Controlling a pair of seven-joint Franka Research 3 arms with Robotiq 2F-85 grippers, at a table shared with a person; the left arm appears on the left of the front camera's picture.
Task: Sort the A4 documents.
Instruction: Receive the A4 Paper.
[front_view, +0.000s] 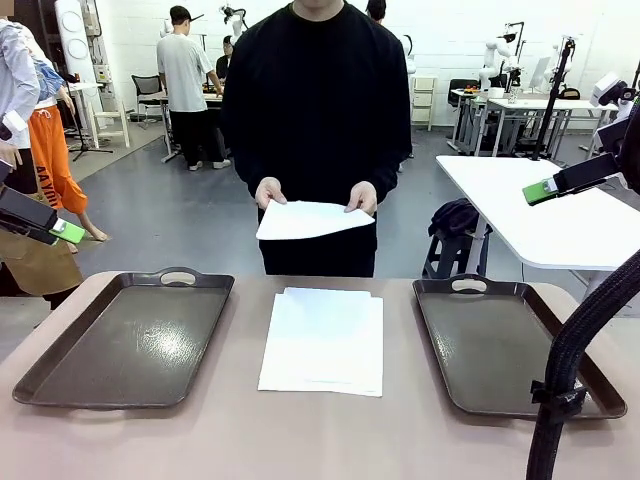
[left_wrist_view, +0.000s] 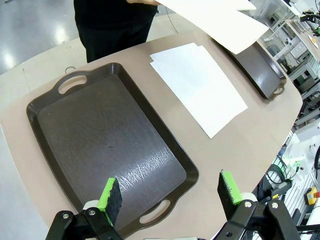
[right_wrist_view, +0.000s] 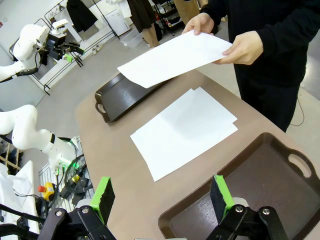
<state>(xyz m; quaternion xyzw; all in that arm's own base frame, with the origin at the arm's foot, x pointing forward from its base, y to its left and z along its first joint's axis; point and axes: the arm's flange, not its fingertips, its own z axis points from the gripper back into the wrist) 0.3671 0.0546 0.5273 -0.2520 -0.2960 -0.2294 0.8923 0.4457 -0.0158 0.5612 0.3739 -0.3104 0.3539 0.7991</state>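
Note:
A small stack of white A4 documents (front_view: 322, 340) lies on the table between two dark brown trays. The person at the far side holds one more sheet (front_view: 310, 220) in both hands above the table's far edge. That sheet is also in the left wrist view (left_wrist_view: 220, 20) and the right wrist view (right_wrist_view: 172, 57). My left gripper (left_wrist_view: 169, 191) hangs open and empty above the left tray (left_wrist_view: 100, 145). My right gripper (right_wrist_view: 162, 196) hangs open and empty over the near rim of the right tray (right_wrist_view: 250, 185). Both grippers are well clear of the stack (left_wrist_view: 197, 85) (right_wrist_view: 182, 132).
The left tray (front_view: 125, 340) and the right tray (front_view: 505, 345) hold nothing. A black cable sleeve (front_view: 570, 360) of my right arm crosses the front right corner. Bare tabletop (front_view: 300, 440) lies in front of the stack.

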